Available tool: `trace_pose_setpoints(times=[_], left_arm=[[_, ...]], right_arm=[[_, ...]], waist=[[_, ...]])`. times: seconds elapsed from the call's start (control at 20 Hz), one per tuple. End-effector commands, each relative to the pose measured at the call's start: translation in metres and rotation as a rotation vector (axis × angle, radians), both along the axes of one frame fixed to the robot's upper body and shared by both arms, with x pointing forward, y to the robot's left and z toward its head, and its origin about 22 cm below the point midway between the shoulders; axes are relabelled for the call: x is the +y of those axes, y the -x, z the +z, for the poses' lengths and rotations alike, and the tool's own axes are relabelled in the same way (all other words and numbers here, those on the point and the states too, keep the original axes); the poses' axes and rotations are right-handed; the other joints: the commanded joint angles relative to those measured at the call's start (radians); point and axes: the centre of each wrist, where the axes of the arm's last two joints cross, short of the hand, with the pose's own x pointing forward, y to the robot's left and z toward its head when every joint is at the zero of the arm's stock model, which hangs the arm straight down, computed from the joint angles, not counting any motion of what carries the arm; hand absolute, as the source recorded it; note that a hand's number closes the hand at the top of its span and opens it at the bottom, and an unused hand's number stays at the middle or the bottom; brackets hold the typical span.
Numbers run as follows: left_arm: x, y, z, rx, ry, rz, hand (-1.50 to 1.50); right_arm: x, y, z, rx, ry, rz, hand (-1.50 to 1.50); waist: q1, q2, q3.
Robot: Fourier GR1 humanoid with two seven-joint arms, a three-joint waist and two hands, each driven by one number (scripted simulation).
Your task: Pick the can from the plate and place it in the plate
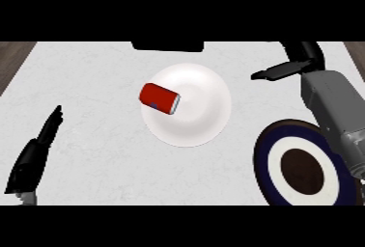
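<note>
While a pale grey, marbled desk (92, 72) fills most of the view, brown wood (13, 53) shows at its far corners. A white plate (203, 120) sits mid-desk, and the red can (160, 98) lies on its side on that plate's upper-left part. Beyond the white plate, a black object (167, 46) is cut off by the edge. Right of and nearer than the white plate lies a dark-rimmed plate (274, 169), partly covered by the grey forearm (331, 106). The right robot hand (288, 70) hangs right of the white plate, fingers spread apart, holding nothing. The left robot hand (35, 154) rests far left of the white plate, fingers straight.
</note>
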Motion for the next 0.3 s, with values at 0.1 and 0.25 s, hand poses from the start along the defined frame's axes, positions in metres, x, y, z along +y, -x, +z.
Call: trace_pose_setpoints(times=[0.1,0.25], left_arm=[[-0.008,0.000,-0.002,0.002,-0.004,-0.035,0.00],[-0.012,-0.009,-0.003,-0.014,0.009,-0.045,0.00]], right_arm=[[-0.057,0.011,0.005,-0.022,0.011,-0.027,-1.50],[-0.060,0.009,0.012,-0.042,0.019,-0.022,-1.50]], waist=[[0.019,0.008,0.001],[0.025,0.015,0.001]])
